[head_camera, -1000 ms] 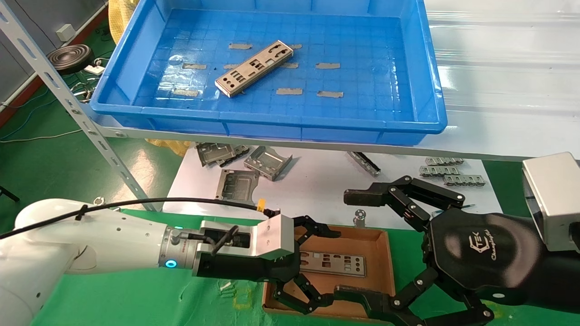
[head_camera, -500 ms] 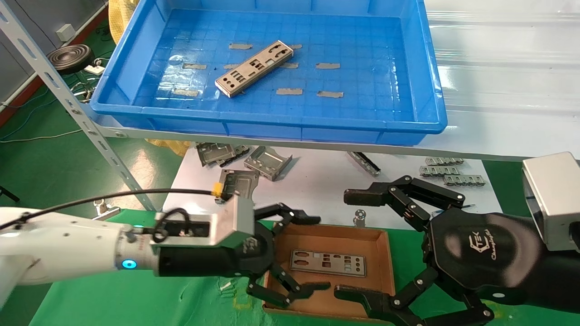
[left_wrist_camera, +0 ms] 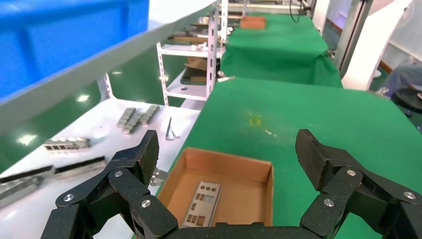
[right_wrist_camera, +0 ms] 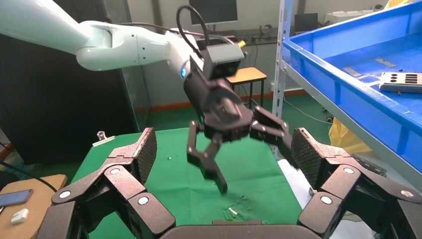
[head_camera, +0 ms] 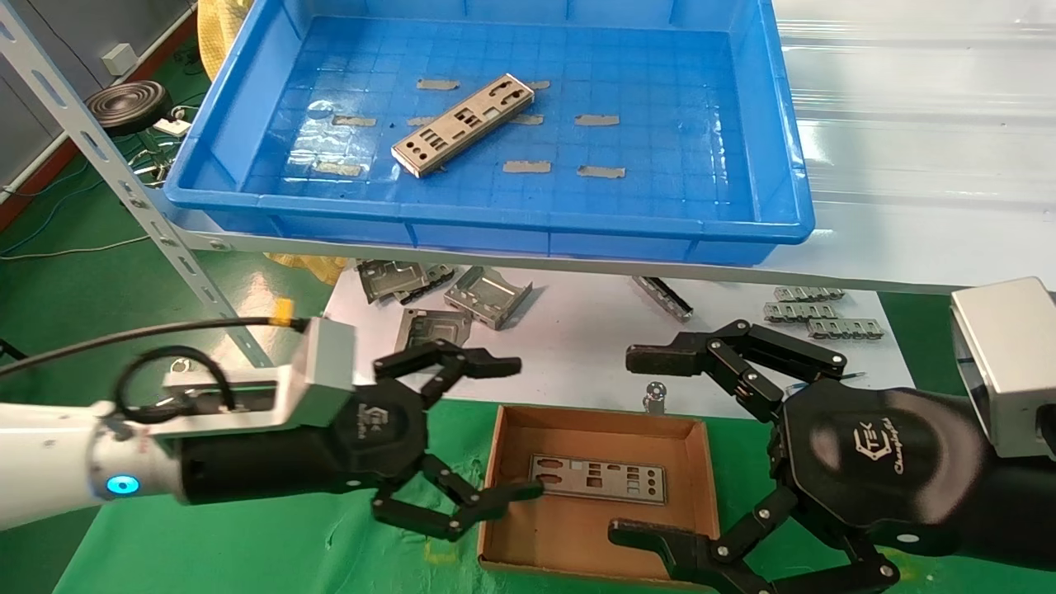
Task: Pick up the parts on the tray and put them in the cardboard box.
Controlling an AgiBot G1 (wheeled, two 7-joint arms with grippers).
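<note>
Tray (head_camera: 775, 124): holds one part (head_camera: 462, 124) lying flat on the floor, long axis diagonal, among grey tape strips (head_camera: 525, 166).
Box (head_camera: 701, 470): holds one plate (head_camera: 598, 479) lying flat, long axis crosswise to the robot.
Left gripper (head_camera: 495, 429): fingers spread, empty, at the box's left edge, lower fingertip over the rim.
Right gripper (head_camera: 652, 445): fingers spread, empty, at the box's right side.
Left wrist view: shows the box (left_wrist_camera: 224, 164) and plate (left_wrist_camera: 201, 203) beyond its fingers.
Right wrist view: shows the left gripper (right_wrist_camera: 234, 144) side-on, and the tray's part (right_wrist_camera: 403, 81); box hidden.
</note>
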